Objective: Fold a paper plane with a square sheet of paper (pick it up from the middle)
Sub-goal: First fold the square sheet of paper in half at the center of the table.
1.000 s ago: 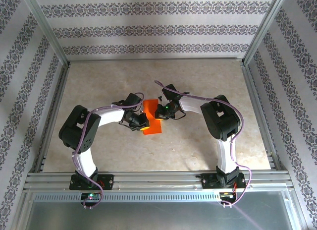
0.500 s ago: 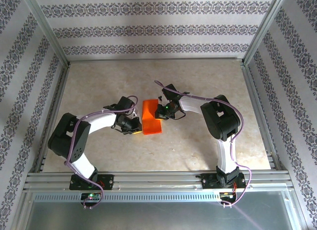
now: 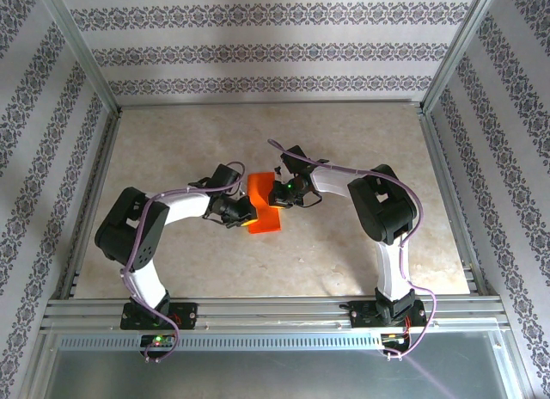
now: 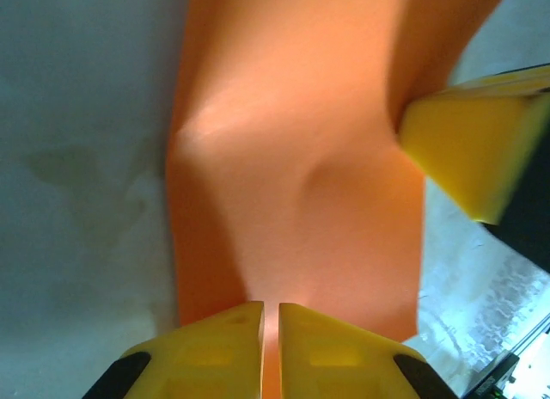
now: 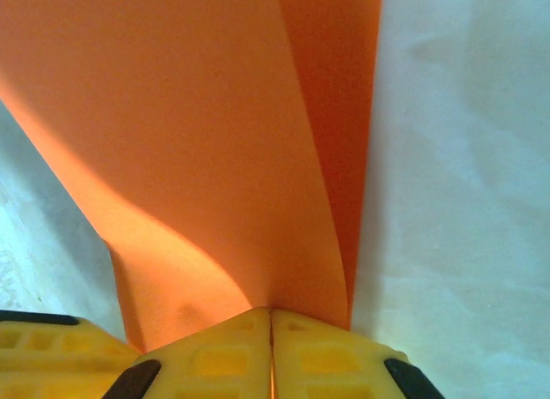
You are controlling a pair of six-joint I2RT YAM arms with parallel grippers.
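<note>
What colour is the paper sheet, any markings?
Plain bright orange-red, unmarked; the sheet of paper shows best in the right wrist view.

Left claw (image 3: 244,211) swung back right, pinching square sheet of paper (image 3: 266,220) left edge.

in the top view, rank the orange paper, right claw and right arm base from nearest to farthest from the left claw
1. orange paper: pinched in the left claw, just to its right.
2. right claw: on the paper's other side, also gripping it.
3. right arm base: bottom right of the view, plainly farthest.
</note>
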